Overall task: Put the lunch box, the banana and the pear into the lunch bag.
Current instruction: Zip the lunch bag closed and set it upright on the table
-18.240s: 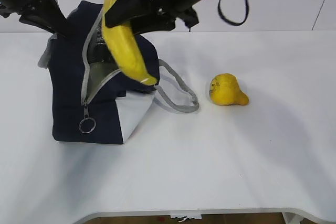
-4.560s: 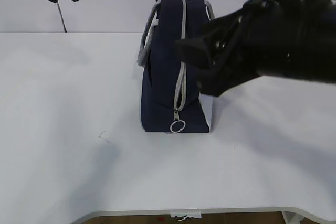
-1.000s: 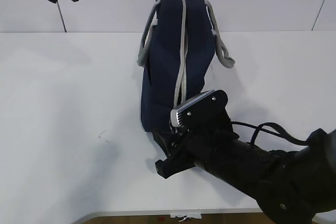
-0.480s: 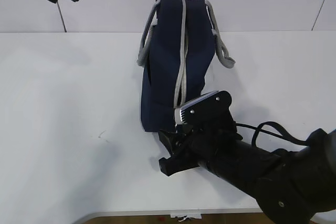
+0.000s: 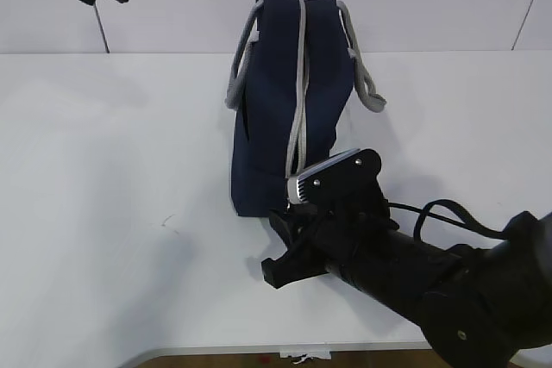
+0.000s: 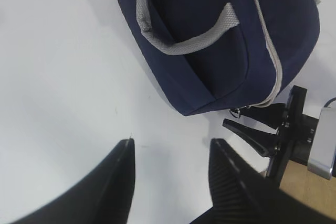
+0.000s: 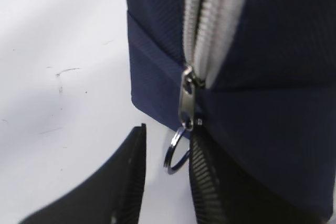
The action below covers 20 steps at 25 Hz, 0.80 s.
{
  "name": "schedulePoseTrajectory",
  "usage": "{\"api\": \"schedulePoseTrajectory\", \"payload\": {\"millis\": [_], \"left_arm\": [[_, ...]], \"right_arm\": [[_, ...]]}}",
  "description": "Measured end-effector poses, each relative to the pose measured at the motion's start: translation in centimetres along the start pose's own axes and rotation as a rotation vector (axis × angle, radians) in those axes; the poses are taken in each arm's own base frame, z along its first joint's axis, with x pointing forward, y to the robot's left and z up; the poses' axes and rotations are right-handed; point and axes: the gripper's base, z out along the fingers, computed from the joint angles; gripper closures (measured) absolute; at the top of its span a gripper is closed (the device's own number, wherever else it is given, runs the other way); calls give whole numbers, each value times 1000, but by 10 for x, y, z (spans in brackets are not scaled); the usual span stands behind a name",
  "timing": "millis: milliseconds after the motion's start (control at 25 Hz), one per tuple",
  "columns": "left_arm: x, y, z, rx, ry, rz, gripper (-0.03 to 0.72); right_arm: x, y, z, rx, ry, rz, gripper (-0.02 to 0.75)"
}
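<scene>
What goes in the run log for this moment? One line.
lunch bag: upright | right gripper: open around ring pull | left gripper: open, apart

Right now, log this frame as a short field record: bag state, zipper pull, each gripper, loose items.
lunch bag: upright on the table, zipper tape drawn together
ring pull: at the bag's lower end, hanging between the right gripper's fingers
right gripper: open, ring not pinched
left gripper: open, empty, above the table
banana, pear, lunch box: not visible

A smooth white table (image 5: 112, 170) bears faint scuff marks (image 5: 168, 223). On it stands 1 boxy navy-blue fabric lunch bag (image 5: 276, 101), upright.
</scene>
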Motion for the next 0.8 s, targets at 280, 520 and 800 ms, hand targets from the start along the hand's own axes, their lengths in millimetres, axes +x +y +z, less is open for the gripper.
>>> {"api": "schedulePoseTrajectory", "payload": {"millis": [280, 520, 800], "left_arm": [[0, 0, 0, 0, 0, 0, 360], [0, 0, 0, 0, 0, 0, 366], [0, 0, 0, 0, 0, 0, 374]], "right_arm": [[1, 0, 0, 1, 17, 2, 539], [2, -4, 0, 50, 26, 52, 609], [3, -5, 0, 60, 28, 62, 621]]}}
